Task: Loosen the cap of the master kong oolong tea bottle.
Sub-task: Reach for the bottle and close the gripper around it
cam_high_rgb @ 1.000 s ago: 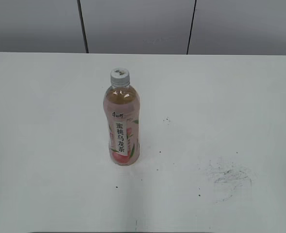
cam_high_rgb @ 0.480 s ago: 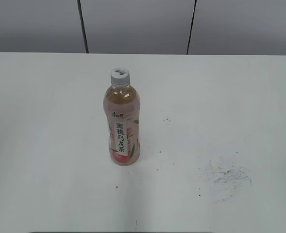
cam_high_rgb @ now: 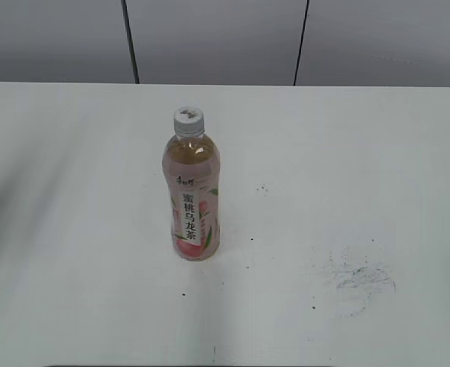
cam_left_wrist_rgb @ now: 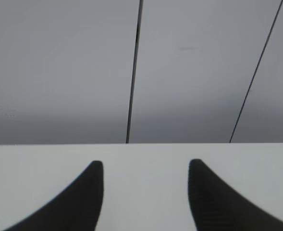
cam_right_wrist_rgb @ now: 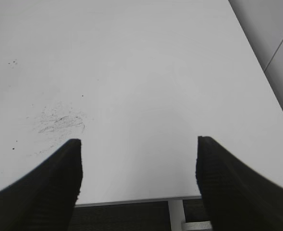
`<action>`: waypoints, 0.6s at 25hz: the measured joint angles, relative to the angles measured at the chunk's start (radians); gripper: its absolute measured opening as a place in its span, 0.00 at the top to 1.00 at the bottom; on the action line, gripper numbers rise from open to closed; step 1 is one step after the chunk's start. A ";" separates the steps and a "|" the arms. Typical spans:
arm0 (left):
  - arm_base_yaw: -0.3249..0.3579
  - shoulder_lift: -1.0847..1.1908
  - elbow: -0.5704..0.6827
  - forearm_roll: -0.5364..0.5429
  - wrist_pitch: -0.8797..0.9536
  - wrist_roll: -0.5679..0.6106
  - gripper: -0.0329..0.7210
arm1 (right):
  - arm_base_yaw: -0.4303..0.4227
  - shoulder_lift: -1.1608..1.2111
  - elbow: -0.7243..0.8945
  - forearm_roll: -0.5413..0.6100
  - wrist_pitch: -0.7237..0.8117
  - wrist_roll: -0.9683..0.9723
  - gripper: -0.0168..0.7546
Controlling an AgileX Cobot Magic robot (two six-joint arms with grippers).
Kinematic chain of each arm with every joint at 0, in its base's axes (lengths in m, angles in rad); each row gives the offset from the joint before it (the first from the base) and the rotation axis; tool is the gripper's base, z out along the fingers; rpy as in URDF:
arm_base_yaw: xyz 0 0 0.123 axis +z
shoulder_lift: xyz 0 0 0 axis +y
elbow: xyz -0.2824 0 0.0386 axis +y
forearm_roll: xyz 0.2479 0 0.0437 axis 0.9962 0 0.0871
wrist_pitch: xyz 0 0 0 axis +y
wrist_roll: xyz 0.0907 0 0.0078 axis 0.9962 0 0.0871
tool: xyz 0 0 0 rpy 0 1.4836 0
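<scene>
The master kong oolong tea bottle (cam_high_rgb: 192,199) stands upright on the white table (cam_high_rgb: 347,168), left of the middle, with its pink-and-white label facing the exterior view. The white-grey cap (cam_high_rgb: 189,118) sits on its neck. Neither gripper shows in the exterior view. The left gripper (cam_left_wrist_rgb: 145,166) is open and empty, with only table and grey wall ahead of it. The right gripper (cam_right_wrist_rgb: 139,143) is open and empty above the table's near edge. The bottle shows in neither wrist view.
A grey scuff mark (cam_high_rgb: 358,279) lies on the table at the front right; it also shows in the right wrist view (cam_right_wrist_rgb: 59,122). Grey wall panels (cam_high_rgb: 217,38) stand behind the table. The table's right edge (cam_right_wrist_rgb: 264,72) shows in the right wrist view.
The bottle has not moved. A faint shadow has spread over the left part of the table in the exterior view.
</scene>
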 joint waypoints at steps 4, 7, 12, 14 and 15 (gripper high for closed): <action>-0.051 0.161 0.000 0.013 -0.287 0.000 0.26 | 0.000 0.000 0.000 0.000 0.000 0.000 0.26; -0.054 0.275 0.000 0.014 -0.458 -0.002 0.20 | 0.000 0.000 0.000 0.000 0.000 0.000 0.26; -0.054 0.443 0.000 0.014 -0.551 -0.034 0.19 | 0.000 0.000 0.000 0.000 0.000 0.000 0.26; -0.054 0.510 0.001 0.016 -0.592 -0.060 0.19 | 0.000 0.000 0.000 0.000 0.000 0.000 0.26; -0.054 0.548 0.009 0.021 -0.620 -0.074 0.19 | 0.000 0.000 0.000 0.000 0.000 0.000 0.26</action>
